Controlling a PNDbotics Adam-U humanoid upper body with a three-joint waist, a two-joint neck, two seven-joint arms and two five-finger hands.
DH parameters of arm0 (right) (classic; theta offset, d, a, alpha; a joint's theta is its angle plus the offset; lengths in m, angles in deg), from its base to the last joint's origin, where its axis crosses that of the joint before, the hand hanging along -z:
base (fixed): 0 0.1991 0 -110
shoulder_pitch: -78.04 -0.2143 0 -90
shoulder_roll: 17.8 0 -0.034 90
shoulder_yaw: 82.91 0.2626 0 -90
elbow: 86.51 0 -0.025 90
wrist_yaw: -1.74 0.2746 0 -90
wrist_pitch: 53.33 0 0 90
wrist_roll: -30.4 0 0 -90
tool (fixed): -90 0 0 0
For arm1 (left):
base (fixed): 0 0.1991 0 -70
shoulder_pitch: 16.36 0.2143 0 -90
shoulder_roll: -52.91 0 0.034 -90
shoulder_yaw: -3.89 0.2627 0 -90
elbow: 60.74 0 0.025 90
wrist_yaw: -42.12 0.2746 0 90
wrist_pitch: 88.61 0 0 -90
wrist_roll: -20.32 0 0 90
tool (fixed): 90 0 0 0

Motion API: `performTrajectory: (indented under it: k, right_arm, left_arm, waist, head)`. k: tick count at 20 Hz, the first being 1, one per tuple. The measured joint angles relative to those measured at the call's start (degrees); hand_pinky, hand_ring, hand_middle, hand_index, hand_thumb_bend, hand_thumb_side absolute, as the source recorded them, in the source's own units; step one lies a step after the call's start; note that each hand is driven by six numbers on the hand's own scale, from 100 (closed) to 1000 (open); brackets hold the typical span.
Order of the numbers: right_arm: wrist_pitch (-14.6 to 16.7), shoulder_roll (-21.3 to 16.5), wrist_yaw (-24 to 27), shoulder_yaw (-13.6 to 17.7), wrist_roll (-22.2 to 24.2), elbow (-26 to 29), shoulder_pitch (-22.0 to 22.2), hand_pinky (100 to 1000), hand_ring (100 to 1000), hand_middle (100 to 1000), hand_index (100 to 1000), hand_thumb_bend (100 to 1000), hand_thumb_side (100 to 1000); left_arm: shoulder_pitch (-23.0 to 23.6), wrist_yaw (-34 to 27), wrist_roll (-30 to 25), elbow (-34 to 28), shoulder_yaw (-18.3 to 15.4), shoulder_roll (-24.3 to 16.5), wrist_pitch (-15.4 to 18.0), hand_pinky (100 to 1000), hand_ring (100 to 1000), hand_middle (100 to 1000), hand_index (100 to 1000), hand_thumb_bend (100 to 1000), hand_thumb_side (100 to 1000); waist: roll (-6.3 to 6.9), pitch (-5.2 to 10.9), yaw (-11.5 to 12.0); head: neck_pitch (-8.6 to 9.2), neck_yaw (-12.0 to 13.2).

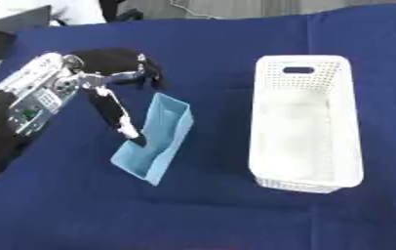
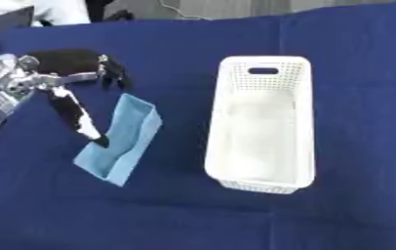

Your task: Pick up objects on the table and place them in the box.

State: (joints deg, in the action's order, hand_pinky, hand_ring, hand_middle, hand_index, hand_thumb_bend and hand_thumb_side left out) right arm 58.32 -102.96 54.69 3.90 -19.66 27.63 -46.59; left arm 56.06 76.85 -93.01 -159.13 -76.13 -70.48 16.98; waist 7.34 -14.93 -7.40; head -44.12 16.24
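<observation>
Light-blue carton [image 1: 156, 140] on blue cloth [image 1: 201, 210], left robot hand [image 1: 116, 73] thumb inside — grasp unclear, white basket [image 1: 304, 122] beside.

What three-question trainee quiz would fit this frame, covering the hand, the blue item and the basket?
1. True or false: the white basket already holds the light blue box.
2. Which hand is at the light blue box? A) left hand B) right hand
3. Fill in: the light blue box lies on the dark blue ______.

Key
1. False. The basket looks empty, and the light blue box lies on the cloth to its left.
2. A. One part of the left hand reaches down to the box's open top, the rest curls above its far end; the right hand is not in view.
3. Cloth.
</observation>
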Motion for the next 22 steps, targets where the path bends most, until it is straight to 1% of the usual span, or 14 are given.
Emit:
performTrajectory:
  k: [4,11,14,19,20,21,22]
  right_arm:
    - [-0.11,0.00,0.03,-0.01,0.10,0.00,0.00,613,727,770,775,100,680]
    - [-0.18,0.01,0.17,-0.01,0.18,0.00,-0.01,613,727,770,775,100,678]
    - [-0.19,0.04,0.32,-0.01,0.19,0.00,-0.01,613,727,770,775,100,678]
    - [-0.24,0.45,0.45,-0.01,0.21,0.00,-0.01,613,727,770,775,100,678]
    - [-0.25,0.45,0.46,-0.01,0.21,0.00,-0.01,613,726,770,775,100,698]
    - [-0.28,0.45,0.46,-0.01,0.20,0.00,-0.01,613,727,770,775,100,697]
    - [-0.34,0.45,0.46,-0.02,0.15,0.00,-0.01,613,726,770,775,100,701]
  left_arm:
    - [0.14,0.18,0.18,0.57,0.27,0.24,0.26,319,506,577,758,1000,475]
    - [-0.22,2.50,0.53,1.58,0.29,3.72,0.49,320,505,575,758,1000,481]
    - [-1.17,3.95,0.63,2.03,0.27,4.98,0.59,322,507,577,759,1000,485]
    - [-2.60,6.36,1.21,2.61,-0.22,6.46,0.87,324,508,579,760,1000,491]
    - [-2.82,6.80,1.38,2.67,-0.40,6.66,0.86,324,507,577,756,1000,497]
    - [-3.12,7.23,1.59,2.84,-0.46,6.68,0.90,324,507,578,758,1000,494]
    - [-3.35,7.58,1.83,3.01,-0.56,6.70,0.92,305,482,535,712,849,490]
  waist:
    - [-0.02,-0.05,0.00]
    - [-0.23,-0.11,-0.17]
    - [-0.28,-0.11,-0.20]
    - [-0.38,-0.11,-0.19]
    - [-0.39,-0.11,-0.19]
    - [-0.38,-0.11,-0.19]
    - [-0.38,-0.11,-0.18]
  head:
    - [0.00,-0.06]
    - [0.00,-0.08]
    - [0.00,-0.17]
    - [0.00,-2.95]
    - [0.00,-3.48]
    - [0.00,-3.87]
    - [0.00,-4.20]
